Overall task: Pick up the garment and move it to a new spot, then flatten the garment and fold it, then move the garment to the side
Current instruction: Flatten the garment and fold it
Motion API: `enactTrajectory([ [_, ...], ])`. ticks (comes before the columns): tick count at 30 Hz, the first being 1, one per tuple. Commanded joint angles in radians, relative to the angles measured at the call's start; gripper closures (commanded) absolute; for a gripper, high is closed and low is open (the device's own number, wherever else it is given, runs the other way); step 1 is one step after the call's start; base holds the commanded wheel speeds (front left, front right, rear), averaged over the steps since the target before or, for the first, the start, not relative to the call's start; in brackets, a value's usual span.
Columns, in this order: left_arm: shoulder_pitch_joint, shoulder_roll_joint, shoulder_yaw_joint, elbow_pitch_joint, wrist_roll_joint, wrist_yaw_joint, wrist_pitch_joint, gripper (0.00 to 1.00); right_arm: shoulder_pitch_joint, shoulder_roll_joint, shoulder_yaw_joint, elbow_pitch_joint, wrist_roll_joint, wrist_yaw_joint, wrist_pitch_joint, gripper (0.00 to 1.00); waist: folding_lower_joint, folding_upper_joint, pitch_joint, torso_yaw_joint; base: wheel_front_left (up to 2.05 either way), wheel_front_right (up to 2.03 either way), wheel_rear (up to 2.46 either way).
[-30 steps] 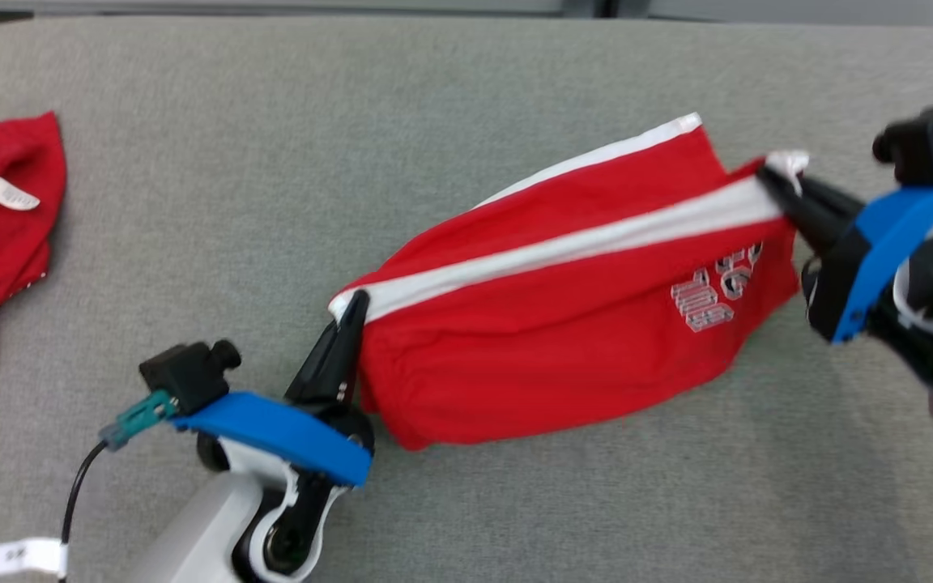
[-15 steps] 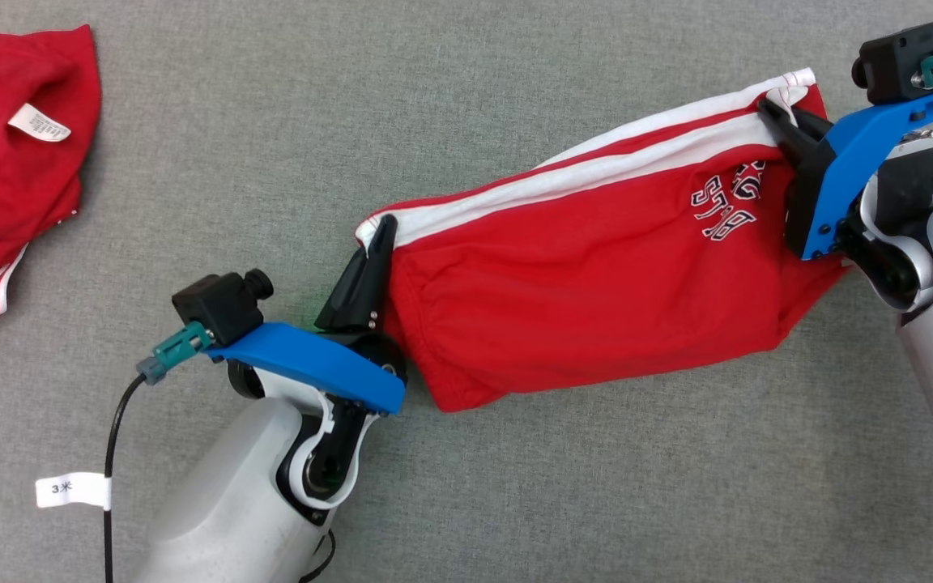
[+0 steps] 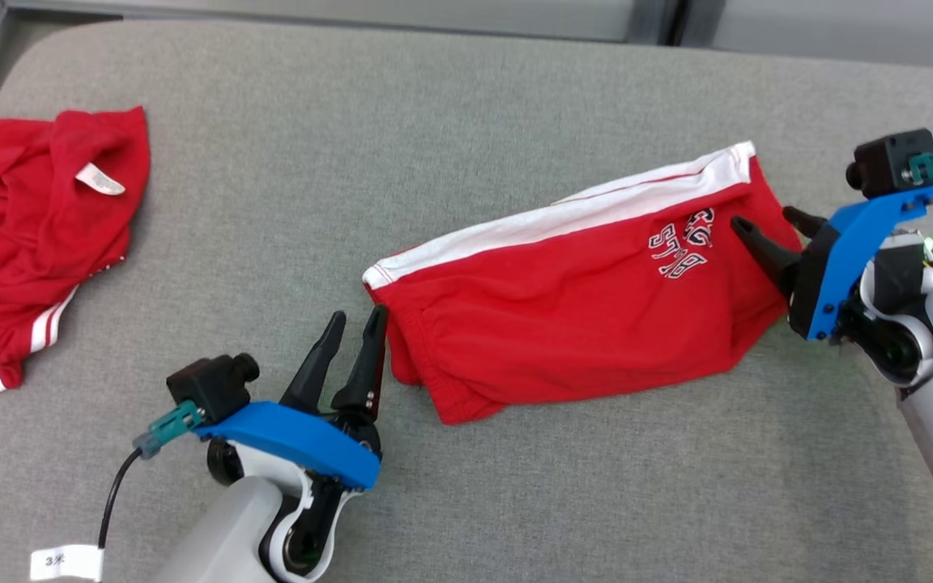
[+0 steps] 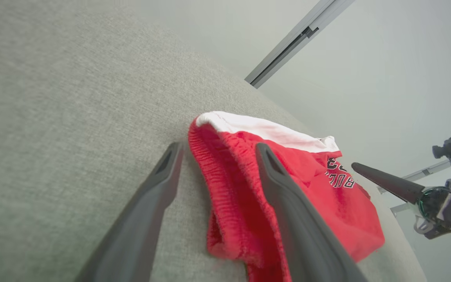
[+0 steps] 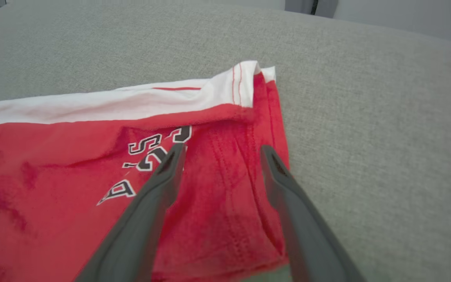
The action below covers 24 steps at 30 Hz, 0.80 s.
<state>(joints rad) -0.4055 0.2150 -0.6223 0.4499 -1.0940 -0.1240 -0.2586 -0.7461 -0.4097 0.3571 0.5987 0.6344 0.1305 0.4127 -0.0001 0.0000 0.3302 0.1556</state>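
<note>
The garment (image 3: 564, 324) is a pair of red shorts with a white side stripe and printed letters, lying folded on the grey padded surface (image 3: 466, 502). My left gripper (image 3: 357, 316) stands open at its left end, one finger against the hem, nothing held. In the left wrist view the garment (image 4: 327, 203) lies by the right finger of the open left gripper (image 4: 218, 147). My right gripper (image 3: 764, 219) is open over the garment's right end, by the letters. The right wrist view shows the right gripper (image 5: 222, 148) spread just above the garment (image 5: 53, 176).
A second red garment (image 3: 37, 210) with white stripes and a label lies crumpled at the far left of the surface. The surface's back edge (image 3: 434, 32) runs along the top. A black cable with a white tag (image 3: 66, 561) hangs by my left arm.
Both grippers have opened and let go of the garment's ends. It was stretched between them and now lies slack on the surface. The head camera has also shifted.
</note>
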Motion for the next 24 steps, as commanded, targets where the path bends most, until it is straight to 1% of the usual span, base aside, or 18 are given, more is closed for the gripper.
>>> enactTrajectory([
  [1,0.006,0.004,0.007,-0.003,0.009,-0.003,-0.006,0.00,0.018,-0.004,-0.005,-0.004,0.004,0.000,0.000,0.00,0.0001,0.0000,-0.021,-0.014,0.00,0.00,0.00],
  [2,0.020,0.019,0.022,-0.013,0.036,0.001,-0.007,0.00,0.039,-0.008,-0.027,-0.010,0.009,0.000,-0.006,0.00,0.0001,0.0000,-0.034,-0.012,0.00,0.00,0.00],
  [4,0.025,0.025,0.036,-0.020,0.051,0.005,-0.007,0.00,0.046,-0.006,-0.039,-0.011,0.007,0.000,-0.011,0.00,0.0001,0.0000,-0.036,-0.010,0.00,0.00,0.00],
  [7,0.033,0.027,0.120,-0.056,0.132,0.013,-0.007,0.00,0.053,0.006,-0.083,0.010,-0.014,0.000,-0.020,0.00,0.0001,0.0000,-0.031,0.001,0.00,0.00,0.00],
  [10,0.036,0.012,0.214,-0.091,0.258,0.016,-0.007,0.00,0.038,0.034,-0.131,0.037,-0.041,0.000,-0.027,0.00,0.0001,0.0000,-0.013,0.016,0.00,0.00,0.00],
  [12,0.030,0.004,0.275,-0.120,0.370,0.015,-0.008,0.00,0.026,0.054,-0.165,0.060,-0.070,0.000,-0.030,0.00,0.0001,0.0000,0.002,0.026,0.00,0.00,0.00],
  [15,0.027,-0.022,0.343,-0.157,0.526,0.010,-0.008,0.00,0.001,0.081,-0.220,0.100,-0.118,0.000,-0.047,0.00,0.0001,0.0000,0.028,0.041,0.00,0.00,0.00],
  [17,0.036,-0.046,0.383,-0.174,0.594,0.006,-0.008,0.00,-0.011,0.103,-0.251,0.130,-0.159,0.001,-0.054,0.00,0.0001,0.0000,0.041,0.048,0.00,0.00,0.00],
  [21,0.059,-0.080,0.427,-0.190,0.665,-0.003,-0.008,0.00,-0.019,0.144,-0.292,0.181,-0.217,0.001,-0.048,0.00,0.0001,0.0000,0.056,0.054,0.00,0.00,0.00],
  [24,0.075,-0.090,0.450,-0.196,0.692,-0.008,-0.008,0.00,-0.015,0.159,-0.319,0.219,-0.273,0.000,-0.041,0.00,0.0001,0.0000,0.061,0.054,0.00,0.00,0.00],
])
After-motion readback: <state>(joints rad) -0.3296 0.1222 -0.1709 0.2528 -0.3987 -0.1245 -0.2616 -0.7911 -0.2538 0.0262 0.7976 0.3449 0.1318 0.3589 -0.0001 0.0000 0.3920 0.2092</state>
